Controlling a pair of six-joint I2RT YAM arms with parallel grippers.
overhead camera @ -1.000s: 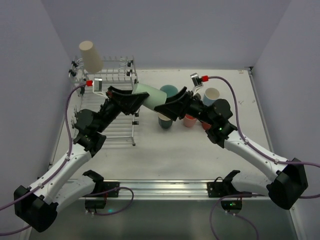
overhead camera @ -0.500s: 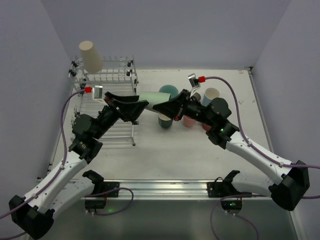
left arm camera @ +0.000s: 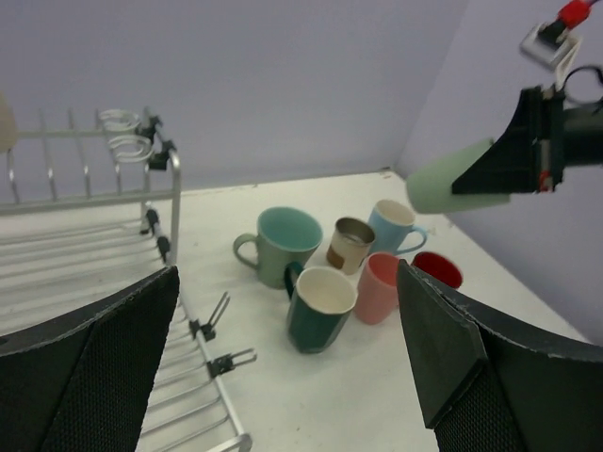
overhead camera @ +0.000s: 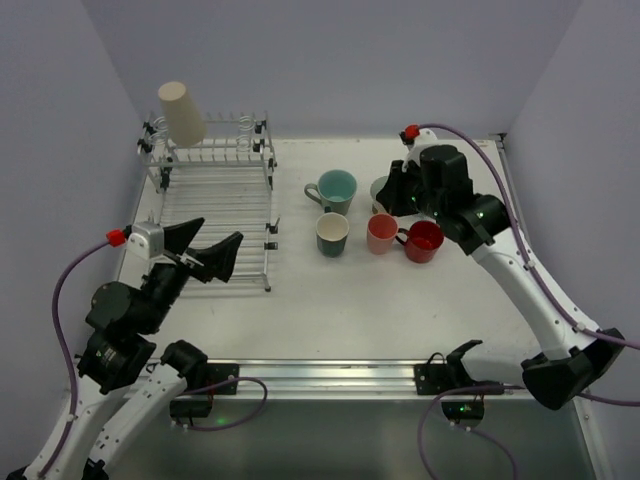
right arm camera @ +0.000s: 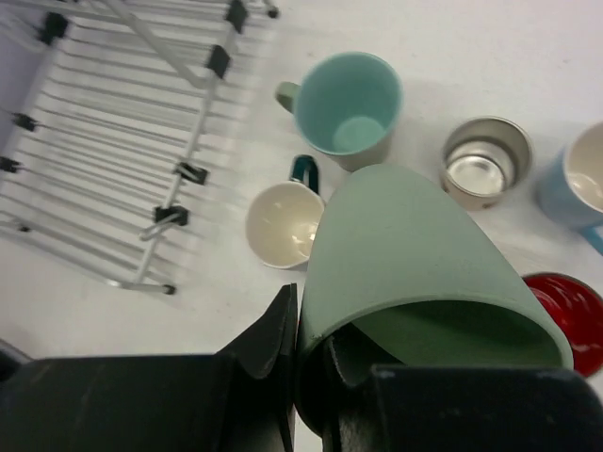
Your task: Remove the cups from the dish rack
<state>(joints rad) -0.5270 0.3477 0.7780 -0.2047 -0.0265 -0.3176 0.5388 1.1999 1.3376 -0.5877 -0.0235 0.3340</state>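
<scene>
Both arms had pulled apart after meeting mid-table: the left gripper (overhead camera: 214,236) had drawn back over the near end of the dish rack (overhead camera: 215,195), jaws spread wide and holding nothing, while the right gripper (right arm camera: 303,363) had carried the mint green cup (right arm camera: 405,254) off to the right, above the teal mug (overhead camera: 336,188), dark green cup (overhead camera: 332,234) and pink cup (overhead camera: 382,232) standing on the table (overhead camera: 330,300). Its fingers pinched the cup's rim, the cup lying nearly on its side, mouth toward the wrist and base pointing outward. It would likely need tipping upright before a set-down beside the others. One beige cup (overhead camera: 182,113) sat upside down on the rack's rear left corner, nearer the left arm.
</scene>
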